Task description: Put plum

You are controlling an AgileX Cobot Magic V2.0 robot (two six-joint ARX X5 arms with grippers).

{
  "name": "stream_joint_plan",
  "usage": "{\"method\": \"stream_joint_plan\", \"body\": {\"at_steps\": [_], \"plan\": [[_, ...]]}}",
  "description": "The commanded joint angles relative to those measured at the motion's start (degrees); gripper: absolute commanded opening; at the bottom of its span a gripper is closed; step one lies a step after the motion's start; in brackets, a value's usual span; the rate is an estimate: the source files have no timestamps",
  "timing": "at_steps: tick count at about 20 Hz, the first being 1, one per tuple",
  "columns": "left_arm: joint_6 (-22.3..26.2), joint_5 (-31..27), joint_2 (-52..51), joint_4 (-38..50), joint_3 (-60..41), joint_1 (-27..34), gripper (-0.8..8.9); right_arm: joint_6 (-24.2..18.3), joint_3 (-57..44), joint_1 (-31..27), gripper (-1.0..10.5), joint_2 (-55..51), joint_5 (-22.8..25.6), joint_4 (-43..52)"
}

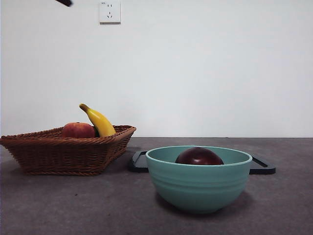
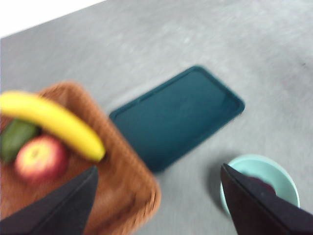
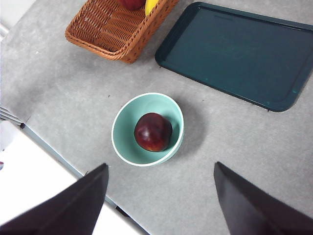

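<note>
One plum [image 3: 153, 131] sat inside the teal bowl [image 3: 124, 122], slightly toward the bowl's 3 o'clock side in the right wrist view; from the front I only saw its dark top over the rim. I judged the placing not yet done: nothing held, fruit still in the bowl, the right gripper yet to close on it.

Right gripper [image 3: 160, 205] hung high over the table, jaws spread wide, empty, bowl between them far below. Left gripper [image 2: 159, 200] was also up high, jaws spread, empty; that view was blurred.

Dark tray [image 3: 234, 54] lay flat beyond the bowl, bare, apart from it. Wicker basket [image 1: 63, 152] sat at roughly 9 o'clock from the bowl in the front view, holding a red-orange apple [image 1: 78, 130], a banana [image 1: 99, 121] and something green [image 2: 17, 138] I couldn't identify.

No brands or labels on anything. Wall socket [image 1: 109, 11] up top had markings too small to read. Black tip [image 1: 64, 2] at the top edge, which arm I couldn't tell.
</note>
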Motion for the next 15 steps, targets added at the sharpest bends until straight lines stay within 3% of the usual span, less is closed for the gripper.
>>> {"method": "stream_joint_plan", "body": {"at_steps": [1, 8, 15], "plan": [[0.44, 5.05, -1.68, -1.86, -1.42, 1.31, 4.05, 0.15, 1.16, 0.2, 3.4, 0.37, -0.09, 0.44], [2.08, 26.1, -8.61, -9.64, -14.62, 2.19, 4.04, 0.17, 1.16, 0.2, 3.4, 0.37, -0.09, 0.44], [3.89, 27.21, -8.92, -13.44, -16.26, 2.19, 4.04, 0.24, 1.11, 0.22, 3.4, 0.39, -0.13, -0.61]]}}
